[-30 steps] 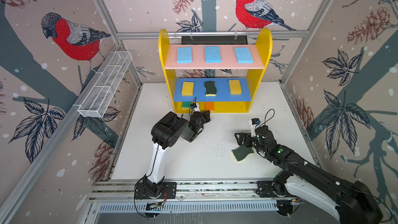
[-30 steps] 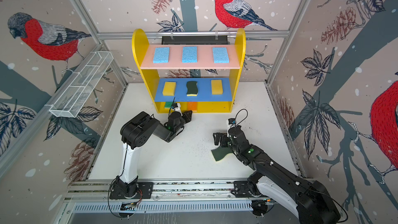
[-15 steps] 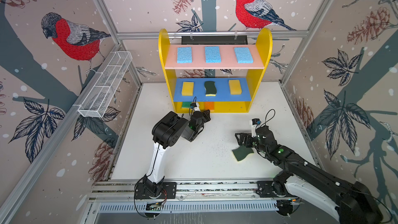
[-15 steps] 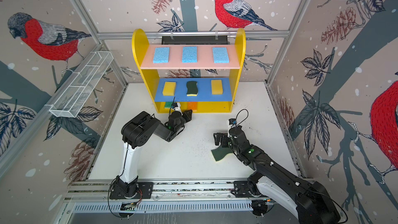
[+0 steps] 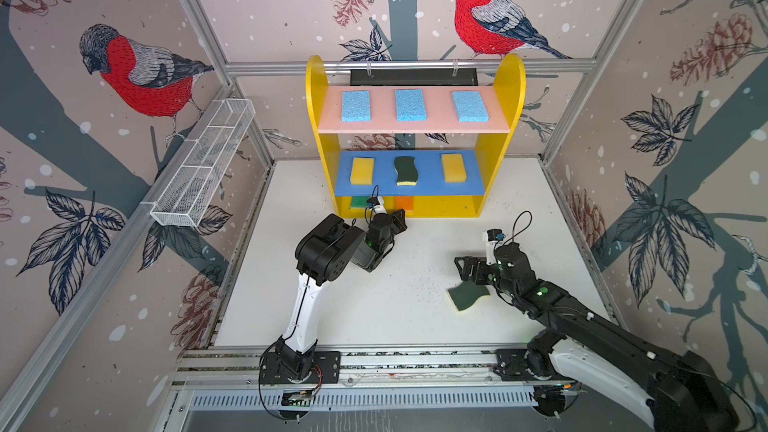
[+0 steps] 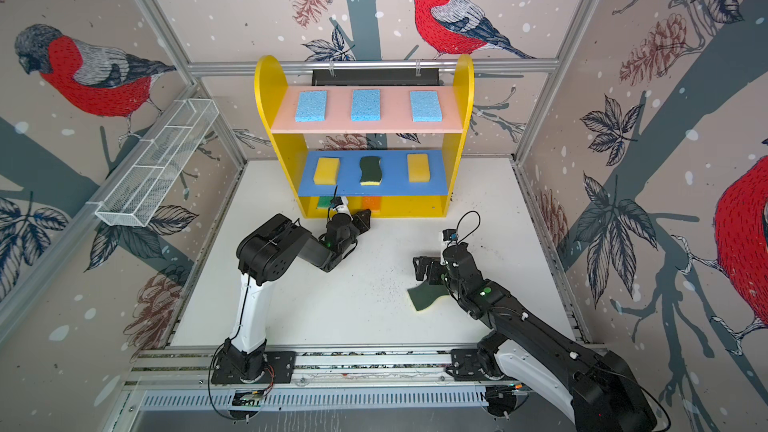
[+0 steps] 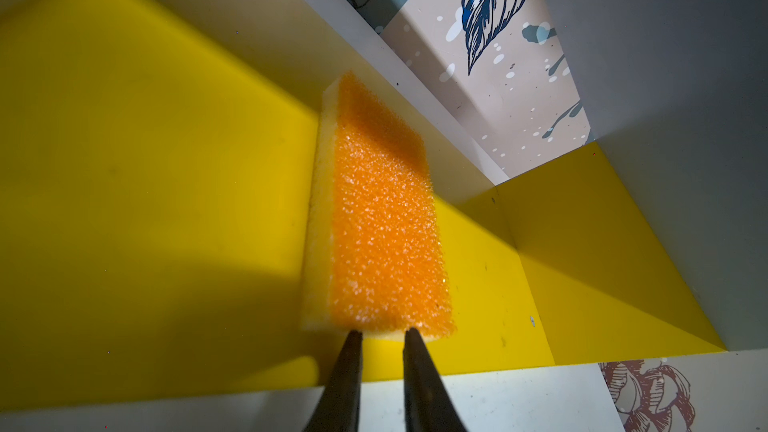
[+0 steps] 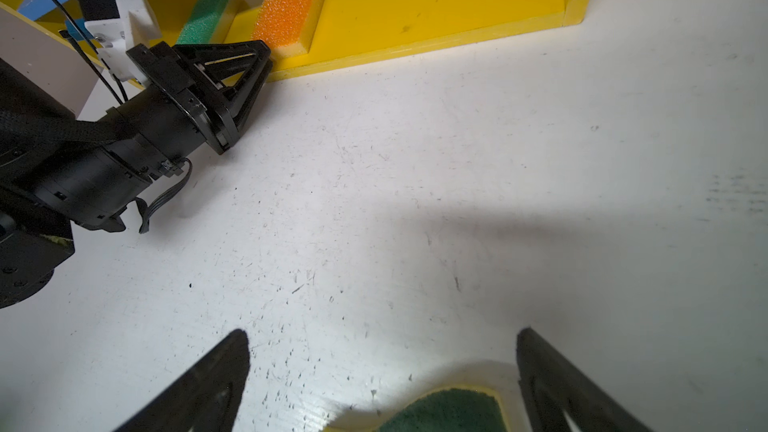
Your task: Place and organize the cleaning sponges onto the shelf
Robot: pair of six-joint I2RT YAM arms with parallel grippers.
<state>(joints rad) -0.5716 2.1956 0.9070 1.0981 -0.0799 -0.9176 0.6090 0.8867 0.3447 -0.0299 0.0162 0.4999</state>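
The shelf [image 5: 509,89] holds three light-blue sponges [image 5: 410,105] on its pink board. Two yellow blocks [image 5: 362,171] flank a wavy scourer [image 5: 406,171] on the blue board. On the yellow bottom lie a green-topped sponge [image 8: 205,14] and an orange-topped sponge [image 7: 384,218]. My left gripper [image 7: 382,336] is shut, its tips against the orange sponge's near end, holding nothing. A second dark-green scourer [image 5: 467,295] lies on the white table. My right gripper [image 8: 382,351] hovers open just above it, the scourer [image 8: 449,411] showing between its fingers.
A long white wire-mesh basket [image 5: 203,168] hangs on the left wall rail. The left arm's elbow [image 5: 328,251] stands over the table left of centre. Dark crumbs speckle the tabletop [image 5: 399,284] between the two arms.
My left gripper has edged slightly toward the shelf's bottom tier, staying shut. The right arm and the scourer under it have not moved.
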